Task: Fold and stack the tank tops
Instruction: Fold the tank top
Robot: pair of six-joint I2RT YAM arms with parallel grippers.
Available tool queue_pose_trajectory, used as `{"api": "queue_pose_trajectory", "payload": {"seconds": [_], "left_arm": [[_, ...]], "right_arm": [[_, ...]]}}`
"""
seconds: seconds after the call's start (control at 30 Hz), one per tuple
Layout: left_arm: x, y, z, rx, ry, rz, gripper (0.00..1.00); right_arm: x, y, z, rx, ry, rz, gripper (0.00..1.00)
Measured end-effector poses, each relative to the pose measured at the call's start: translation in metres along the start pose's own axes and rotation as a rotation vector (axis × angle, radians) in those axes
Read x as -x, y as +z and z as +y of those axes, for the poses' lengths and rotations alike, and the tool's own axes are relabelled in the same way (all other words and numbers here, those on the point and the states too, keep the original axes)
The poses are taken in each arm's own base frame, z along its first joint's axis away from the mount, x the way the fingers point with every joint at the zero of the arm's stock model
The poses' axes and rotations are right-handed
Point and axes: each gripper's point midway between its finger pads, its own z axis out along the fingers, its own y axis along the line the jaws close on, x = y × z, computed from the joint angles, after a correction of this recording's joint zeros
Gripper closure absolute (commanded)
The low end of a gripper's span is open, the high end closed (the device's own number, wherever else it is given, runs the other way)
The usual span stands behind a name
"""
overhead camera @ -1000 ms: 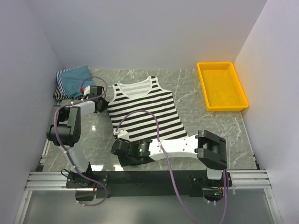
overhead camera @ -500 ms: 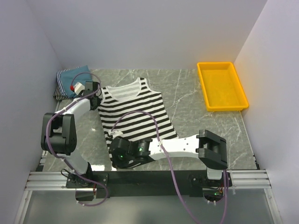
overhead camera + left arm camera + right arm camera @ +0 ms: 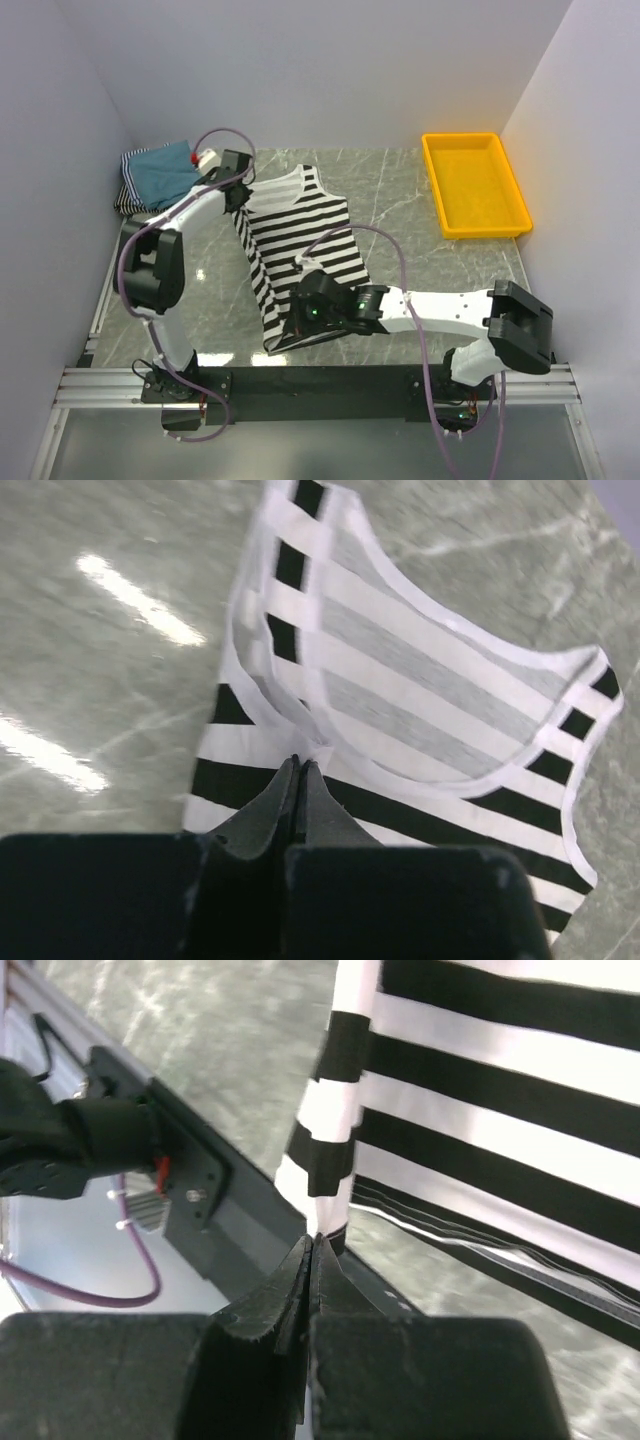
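**Top external view.** The left arm rises from its base, bends sharply at the elbow, and sends its forearm away and to the right. The left tool (image 3: pixel 241 190) sits at the far left corner of the striped tank top (image 3: pixel 300 235), its fingers together and clamped on the cloth beside a shoulder strap. The right arm is folded at its base, with the forearm lying low across the near edge of the bench (image 3: pixel 410 215). The right tool (image 3: pixel 288 328) is clamped on the near hem corner. The top stretches between the two tools. Its long axis runs from near to far, leaning slightly, with the neckline at the far end by the left tool and the hem by the right tool. A teal tank top (image 3: pixel 160 172) lies folded on a pile just left of the left tool. The yellow tray (image 3: pixel 475 185) sits well apart, far right of both tools.

**Left wrist view.** The fingertips are pressed together on the white-bound armhole edge. The neck scoop opens beyond the tool and to its right, and the stripes run crosswise.

**Right wrist view.** The fingertips are pinched shut on the hem corner. The cloth rises ahead of the tool and spreads to its right, and the bench's front rail lies to its left.
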Motion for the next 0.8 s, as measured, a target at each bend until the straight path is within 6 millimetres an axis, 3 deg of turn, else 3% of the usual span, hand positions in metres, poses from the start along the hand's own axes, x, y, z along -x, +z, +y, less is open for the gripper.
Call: {"api": "queue_pose_trajectory", "payload": {"seconds": [0.2,0.43,0.57,0.8], "left_arm": [[-0.035,0.009,-0.044,-0.027,0.083,0.038,0.99],[-0.078,0.019,-0.061,-0.027,0.159,0.085,0.99],[-0.087,0.023,-0.064,-0.023,0.175,0.096,1.00],[-0.086,0.023,-0.068,-0.028,0.177,0.094,0.99]], "right_arm": [[-0.008,-0.005,-0.038,-0.053,0.058,-0.015,1.00],[-0.019,-0.010,-0.066,-0.103,0.103,-0.027,1.00],[-0.020,-0.012,-0.075,-0.121,0.124,-0.041,1.00],[-0.024,-0.010,-0.088,-0.155,0.146,-0.046,1.00]]}}
